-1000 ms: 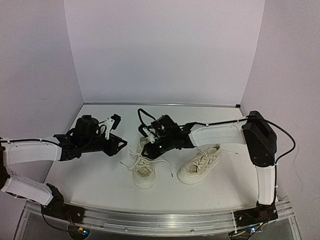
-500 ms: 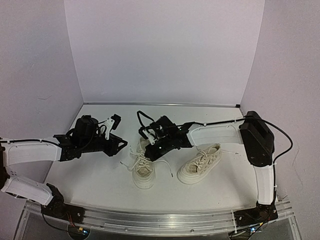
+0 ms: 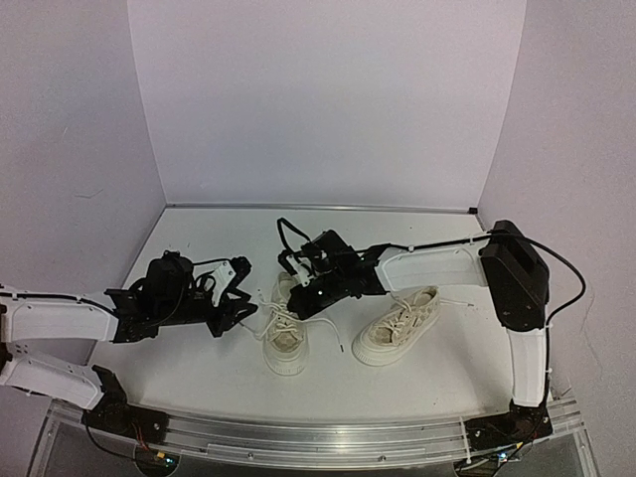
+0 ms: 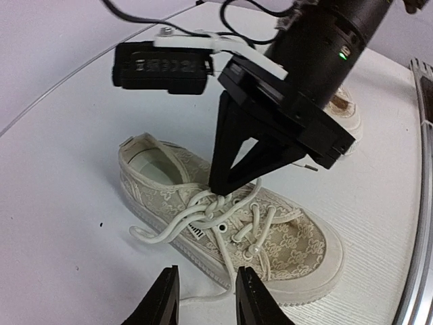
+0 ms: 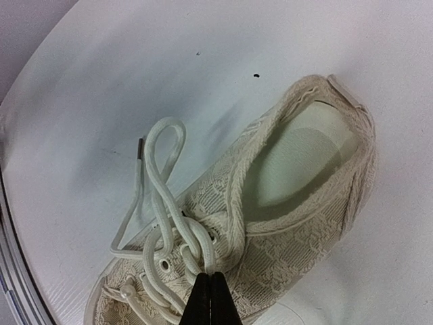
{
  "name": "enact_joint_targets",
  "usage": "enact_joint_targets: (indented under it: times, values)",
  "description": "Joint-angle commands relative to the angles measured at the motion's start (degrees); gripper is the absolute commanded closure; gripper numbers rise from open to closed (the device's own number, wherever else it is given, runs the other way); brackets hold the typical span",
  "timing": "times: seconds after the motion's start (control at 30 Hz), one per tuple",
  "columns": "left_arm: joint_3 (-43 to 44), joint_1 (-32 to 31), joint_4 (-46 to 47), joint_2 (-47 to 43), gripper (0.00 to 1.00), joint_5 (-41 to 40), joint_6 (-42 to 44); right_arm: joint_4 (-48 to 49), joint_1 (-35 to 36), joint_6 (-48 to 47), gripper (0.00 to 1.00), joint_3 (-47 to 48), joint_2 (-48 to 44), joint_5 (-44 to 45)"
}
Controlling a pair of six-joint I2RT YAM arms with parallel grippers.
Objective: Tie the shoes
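Two cream sneakers lie mid-table: the left shoe (image 3: 284, 338) and the right shoe (image 3: 399, 326). My right gripper (image 3: 301, 296) is over the left shoe's tongue, shut on its white lace at the crossed knot (image 5: 203, 247); the jaws are pressed together (image 5: 210, 288). A lace loop (image 5: 161, 152) trails off onto the table on that shoe's left. My left gripper (image 3: 241, 301) is open and empty, low beside the left shoe's left side. In the left wrist view its fingers (image 4: 247, 294) straddle a stray lace end in front of the shoe (image 4: 291, 237), without touching it.
White table (image 3: 199, 368) with purple walls at the back and sides. A metal rail (image 3: 318, 432) runs along the near edge. The right shoe is partly hidden behind my right gripper (image 4: 226, 179) in the left wrist view.
My left gripper has come nearer and lower, closing in on the left shoe's side. My right gripper has stayed at the knot, hardly moving.
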Motion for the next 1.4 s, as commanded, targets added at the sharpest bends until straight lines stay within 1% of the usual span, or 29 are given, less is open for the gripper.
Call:
enact_joint_targets:
  times: [0.0,0.07,0.2,0.27,0.5,0.63,0.77,1.0,1.37]
  values:
    - [-0.5,-5.5,2.9,-0.1,0.69,-5.4,11.1,3.8,-0.8,2.4,1.00,-1.7,-4.5,-1.5]
    - [-1.0,-7.8,3.4,0.5,0.68,-7.3,14.5,4.3,-1.0,2.8,1.00,-2.3,-4.9,-2.1]
    - [-2.0,-9.9,5.4,1.2,0.67,-9.5,21.5,5.3,-1.4,3.6,1.00,-3.2,-5.1,-3.1]
    - [-1.6,-10.3,5.8,1.6,0.68,-11.9,23.7,5.8,-1.5,4.0,1.00,-3.4,-5.2,-3.6]
    - [2.7,-10.8,3.6,7.6,0.74,-13.6,31.4,6.5,-1.8,4.6,1.00,-3.8,-4.9,-4.5]
    - [5.0,-11.1,4.0,11.7,0.74,-15.0,35.1,7.0,-1.8,5.0,1.00,-4.2,-5.0,-5.0]
    - [6.2,-11.2,6.1,13.9,0.74,-16.1,36.8,7.4,-2.0,5.2,1.00,-4.4,-4.8,-5.5]
    - [8.1,-11.3,7.1,17.5,0.73,-16.4,39.3,7.8,-2.2,5.6,1.00,-4.5,-4.7,-6.1]
    - [10.3,-11.2,8.8,21.4,0.74,-16.1,40.7,8.2,-2.7,6.0,1.00,-4.7,-4.4,-7.0]
